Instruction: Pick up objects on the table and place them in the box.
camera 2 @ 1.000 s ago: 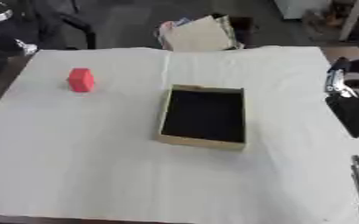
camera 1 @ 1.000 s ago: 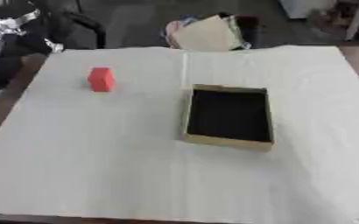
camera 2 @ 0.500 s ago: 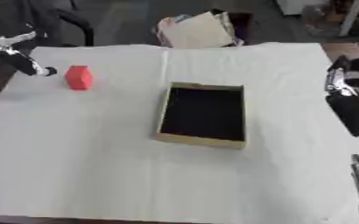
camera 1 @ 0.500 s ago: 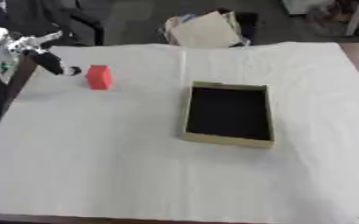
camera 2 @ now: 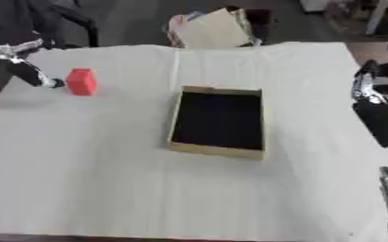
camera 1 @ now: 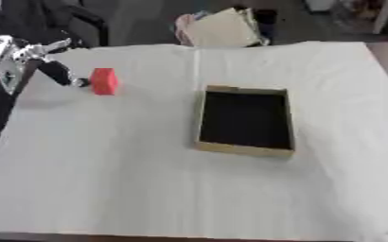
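One object only on the white tabletop [camera 1: 147,189] besides the box [camera 1: 247,120]: a small red block [camera 1: 104,81], sitting near the far left corner, well apart from the box's open black interior. Changed within the last second: left robot hand [camera 1: 41,59], only partly in view at the left edge a second ago, now reaching further in, closer to the block than half a second back, with one dark fingertip just beside the block's left face, possibly touching — cannot tell for sure. Fingers spread apart, straight rather than curled, nothing held. Block itself unmoved across the frames, upright, same spot relative to the box. Box likewise unmoved, empty, long side running away from the robot. Right robot hand [camera 2: 375,101] idle at the right edge in the right eye view, off the side of the tabletop, unchanged; fingers too unclear to call apart or together. Meaning for the task: approach nearly finished, grasp not yet made, nothing placed so far. Likely next: closing thumb and fingers round the block, lifting, carrying rightward over the near rim of the box. Risk worth noting: nudging the block sideways with that leading fingertip before closing. Clutter beyond the far edge irrelevant.
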Controlling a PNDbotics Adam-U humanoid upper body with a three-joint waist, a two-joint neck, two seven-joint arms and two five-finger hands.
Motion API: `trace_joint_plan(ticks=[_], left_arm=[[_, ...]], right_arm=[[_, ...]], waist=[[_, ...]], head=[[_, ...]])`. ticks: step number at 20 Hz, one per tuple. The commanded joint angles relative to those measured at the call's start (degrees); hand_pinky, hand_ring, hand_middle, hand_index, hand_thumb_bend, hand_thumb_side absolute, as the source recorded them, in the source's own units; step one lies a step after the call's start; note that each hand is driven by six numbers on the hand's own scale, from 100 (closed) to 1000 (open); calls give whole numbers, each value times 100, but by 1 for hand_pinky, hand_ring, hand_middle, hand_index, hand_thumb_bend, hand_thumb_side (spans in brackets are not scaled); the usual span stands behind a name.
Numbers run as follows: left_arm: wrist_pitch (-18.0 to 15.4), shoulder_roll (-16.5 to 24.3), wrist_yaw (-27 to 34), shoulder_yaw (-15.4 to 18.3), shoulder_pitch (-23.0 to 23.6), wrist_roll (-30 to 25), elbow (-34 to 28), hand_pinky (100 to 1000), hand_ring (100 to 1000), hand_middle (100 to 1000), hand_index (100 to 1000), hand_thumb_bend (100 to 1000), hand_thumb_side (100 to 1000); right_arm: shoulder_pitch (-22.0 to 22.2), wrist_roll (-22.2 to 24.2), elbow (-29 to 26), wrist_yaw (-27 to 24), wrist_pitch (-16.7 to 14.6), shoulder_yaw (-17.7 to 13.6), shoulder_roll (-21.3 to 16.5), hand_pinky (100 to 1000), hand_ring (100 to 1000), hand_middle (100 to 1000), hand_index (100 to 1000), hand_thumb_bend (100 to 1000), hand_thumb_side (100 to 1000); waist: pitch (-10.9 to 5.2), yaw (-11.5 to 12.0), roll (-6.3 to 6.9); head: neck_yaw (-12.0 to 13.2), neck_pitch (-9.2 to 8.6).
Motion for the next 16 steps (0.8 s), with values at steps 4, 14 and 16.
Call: trace_joint_plan(ticks=[4, 14, 16], left_arm=[[48, 77, 6, 58, -69, 73, -21, 829, 843, 824, 899, 464, 299], [276, -32, -247, 111, -30, 563, 38, 834, 860, 843, 908, 389, 287], [303, -40, -294, 122, -30, 666, 65, 834, 860, 842, 908, 375, 279]], right_arm=[[-112, -23, -103, -79, -32, -7, -119, 577, 714, 553, 861, 100, 444], [-149, -37, -117, -149, -45, -2, -129, 576, 714, 551, 861, 100, 447], [-154, -41, -119, -165, -47, -1, -133, 576, 714, 551, 862, 100, 448]], waist=[[-18, -27, 12], [110, -100, 22], [132, -115, 26]], head=[[22, -9], [30, -69], [34, -76]])
